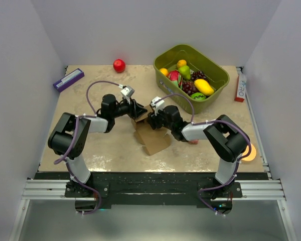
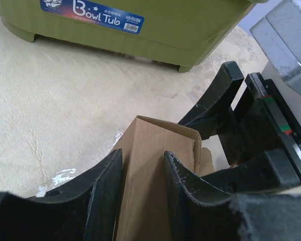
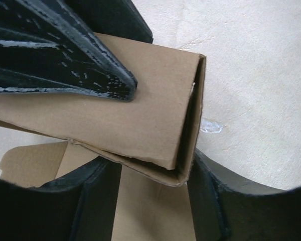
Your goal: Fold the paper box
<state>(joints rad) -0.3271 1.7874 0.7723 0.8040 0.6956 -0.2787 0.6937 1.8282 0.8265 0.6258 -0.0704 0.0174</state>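
Observation:
The paper box (image 1: 153, 138) is plain brown cardboard, partly folded, at the table's middle, with one flat flap lying toward the near side. My left gripper (image 1: 139, 113) reaches in from the left. In the left wrist view its fingers (image 2: 143, 163) straddle a raised folded panel of the box (image 2: 150, 150) and press on it. My right gripper (image 1: 151, 120) meets it from the right. In the right wrist view its jaws (image 3: 154, 168) stand apart, with the folded corner of the box (image 3: 140, 115) between them. The left gripper's finger (image 3: 65, 55) lies on that panel.
A green bin (image 1: 218, 68) of toy fruit stands at the back right, close behind the grippers (image 2: 140, 35). A red ball (image 1: 119, 65) lies at the back. A purple-and-white box (image 1: 68, 79) lies at the far left, a red-and-white slim box (image 1: 240, 86) at the right edge, and an orange disc (image 1: 250, 152) near the right arm.

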